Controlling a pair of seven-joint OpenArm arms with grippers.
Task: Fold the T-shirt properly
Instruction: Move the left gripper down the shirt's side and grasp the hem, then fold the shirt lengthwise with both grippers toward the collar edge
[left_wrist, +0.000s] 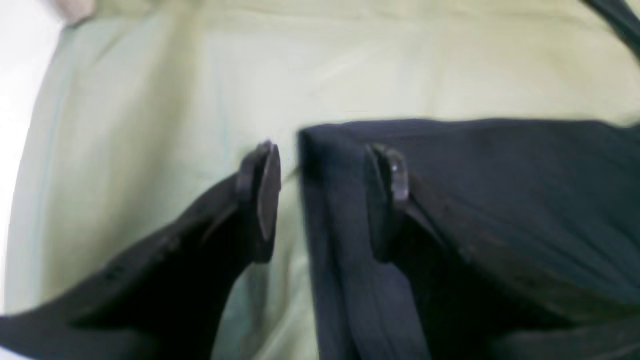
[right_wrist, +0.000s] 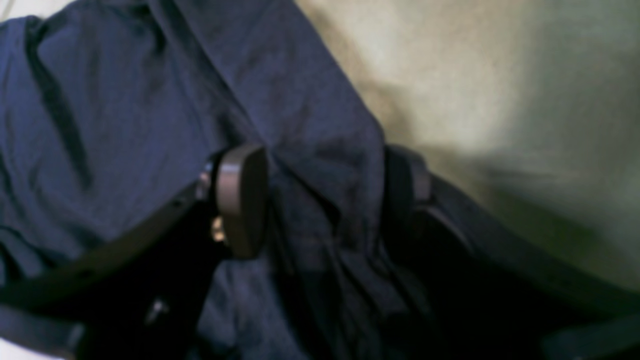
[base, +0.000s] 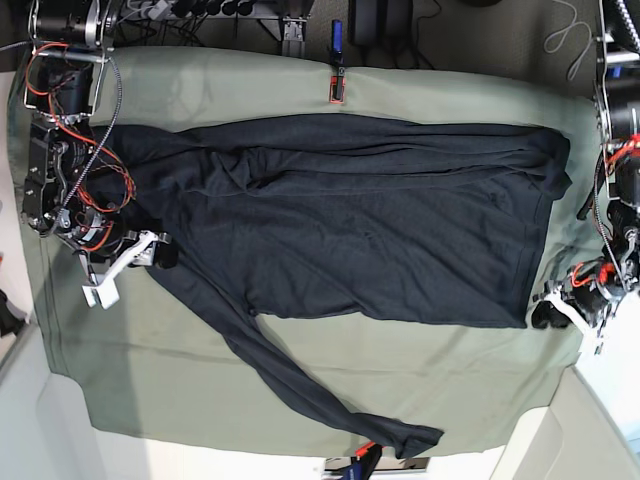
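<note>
Straddling T-shirt (base: 380, 230), both grippers low.

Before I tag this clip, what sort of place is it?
Probably a robotics lab bench: the T-shirt lies on a green table cloth, with wired robot arms at both ends and clamps at the edges.

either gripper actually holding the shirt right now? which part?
Nothing held. The left gripper stands open astride a corner of the T-shirt; the right gripper stands open around a ridge of fabric.
</note>
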